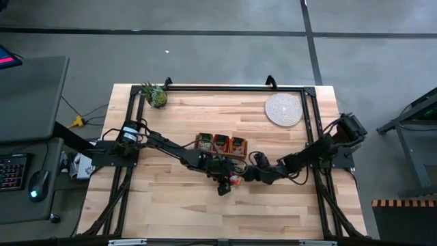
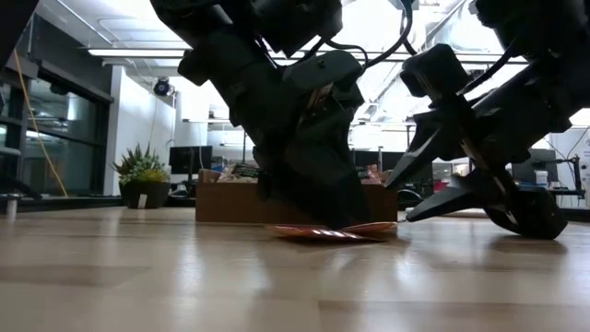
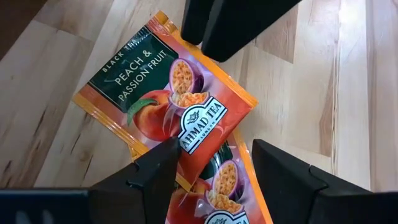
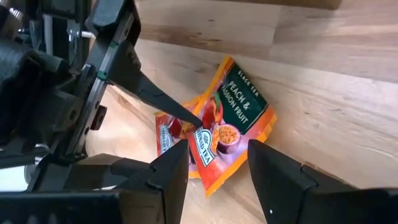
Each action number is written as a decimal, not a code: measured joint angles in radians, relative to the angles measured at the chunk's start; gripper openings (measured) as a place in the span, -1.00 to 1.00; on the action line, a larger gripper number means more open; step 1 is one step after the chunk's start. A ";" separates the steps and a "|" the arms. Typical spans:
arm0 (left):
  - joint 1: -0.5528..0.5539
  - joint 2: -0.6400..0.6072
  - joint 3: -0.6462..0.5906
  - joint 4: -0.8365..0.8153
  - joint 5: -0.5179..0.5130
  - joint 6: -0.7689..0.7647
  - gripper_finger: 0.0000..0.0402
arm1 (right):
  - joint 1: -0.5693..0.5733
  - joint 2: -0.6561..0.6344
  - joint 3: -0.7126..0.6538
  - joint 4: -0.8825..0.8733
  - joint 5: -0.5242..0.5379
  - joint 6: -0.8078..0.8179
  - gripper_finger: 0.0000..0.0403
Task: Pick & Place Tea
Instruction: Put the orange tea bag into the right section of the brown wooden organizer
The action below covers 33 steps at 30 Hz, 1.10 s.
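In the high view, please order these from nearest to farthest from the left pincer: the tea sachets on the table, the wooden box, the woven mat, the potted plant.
From the left pincer:
1. Tea sachets, right beside it.
2. Wooden box, just behind it.
3. Woven mat, at the far right corner.
4. Potted plant, at the far left corner.

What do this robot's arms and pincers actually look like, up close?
Two dark, jointed arms, left arm and right arm, built of blocky black segments with black cables looping alongside. The left gripper has two flat, tapering black fingers and a thin green stripe on its body. The right gripper has similar wedge-shaped black fingers.
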 joint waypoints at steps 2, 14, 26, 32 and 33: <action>0.000 0.000 0.000 0.000 0.000 0.000 0.04 | 0.003 -0.001 0.001 -0.022 0.007 0.022 -0.20; 0.000 0.000 -0.001 0.000 0.001 0.000 0.04 | -0.026 -0.004 0.001 -0.100 -0.082 0.115 -0.20; 0.000 0.000 -0.002 0.000 0.001 -0.008 0.04 | -0.076 -0.069 -0.003 -0.260 -0.172 0.140 -0.20; -0.001 0.000 -0.002 0.001 0.001 -0.008 0.04 | -0.118 -0.068 -0.004 -0.245 -0.163 0.097 -0.20; -0.001 0.000 -0.002 0.002 0.002 -0.009 0.04 | -0.122 -0.068 -0.004 -0.239 -0.144 0.085 -0.20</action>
